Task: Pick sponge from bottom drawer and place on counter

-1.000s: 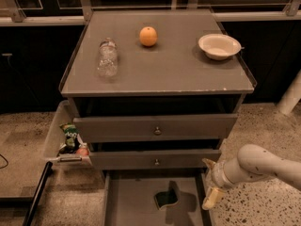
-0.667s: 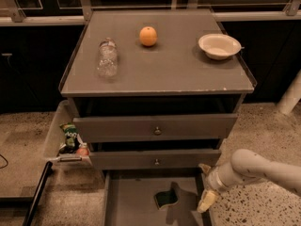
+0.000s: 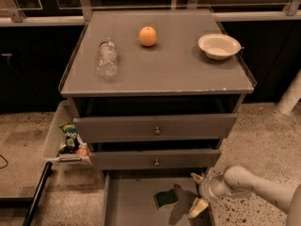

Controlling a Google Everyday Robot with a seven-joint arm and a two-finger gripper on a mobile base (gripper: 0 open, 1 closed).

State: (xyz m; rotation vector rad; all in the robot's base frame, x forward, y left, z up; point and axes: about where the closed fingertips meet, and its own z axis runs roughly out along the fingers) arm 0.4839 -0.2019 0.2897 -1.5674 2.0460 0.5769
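Ok, hand [image 3: 197,193] sits low at near right, over the right side of bottom drawer [image 3: 131,201]. Fingers spread wide, nothing gripped. Sponge [image 3: 166,199] lies green face up on the drawer floor, just left of hand, not touching afaict. Bench [image 3: 174,72] top: bottle [image 3: 107,58] left, orange [image 3: 147,36] far centre, bowl [image 3: 219,46] right.

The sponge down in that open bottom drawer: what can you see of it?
The sponge is small, with a wavy outline, a dark green top face and a thin yellow layer along its near edge. It lies flat, green side up, on the grey floor of the open bottom drawer, right of centre. The gripper hovers just to its right, fingers open, apparently not touching it.
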